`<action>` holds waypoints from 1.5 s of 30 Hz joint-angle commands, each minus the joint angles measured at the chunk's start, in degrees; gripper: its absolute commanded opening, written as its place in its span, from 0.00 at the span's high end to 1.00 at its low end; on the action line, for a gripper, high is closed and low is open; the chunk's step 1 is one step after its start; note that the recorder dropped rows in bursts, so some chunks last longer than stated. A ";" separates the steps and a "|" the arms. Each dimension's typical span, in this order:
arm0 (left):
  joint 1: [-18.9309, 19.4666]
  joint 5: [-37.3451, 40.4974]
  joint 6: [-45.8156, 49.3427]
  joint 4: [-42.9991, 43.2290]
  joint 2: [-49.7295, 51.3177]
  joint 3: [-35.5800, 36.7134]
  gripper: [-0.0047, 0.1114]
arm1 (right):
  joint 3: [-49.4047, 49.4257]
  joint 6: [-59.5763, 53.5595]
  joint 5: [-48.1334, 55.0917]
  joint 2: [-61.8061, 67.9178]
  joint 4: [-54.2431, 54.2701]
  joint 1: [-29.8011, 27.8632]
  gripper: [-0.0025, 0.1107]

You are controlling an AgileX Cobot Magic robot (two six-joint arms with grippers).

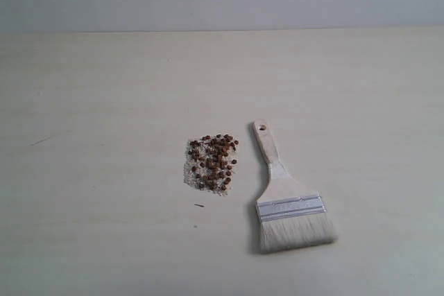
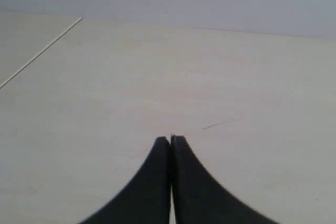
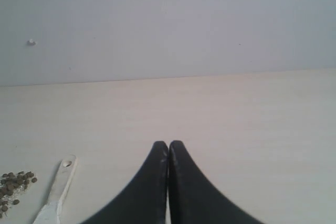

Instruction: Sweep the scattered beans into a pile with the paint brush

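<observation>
Exterior view: the paint brush (image 1: 286, 199) and a pile (image 1: 212, 163) of beans (image 1: 218, 150) lie side by side on the pale surface (image 1: 104, 102).

The brush lies flat, its holed handle end pointing away from the camera and its bristles toward it. The beans, mixed with whitish crumbs (image 1: 189, 175), sit in one compact cluster just beside the brush's handle, to its left in this view and not touching it. The left gripper (image 2: 170, 139) is clenched on nothing. The right gripper (image 3: 168, 143) is also clenched and empty, with the brush's handle end off to one side of it.
</observation>
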 commanded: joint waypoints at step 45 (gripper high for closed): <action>-0.63 0.21 -0.47 0.24 -6.53 0.05 0.96 | 0.26 0.18 -0.82 -0.35 -0.47 -0.34 0.98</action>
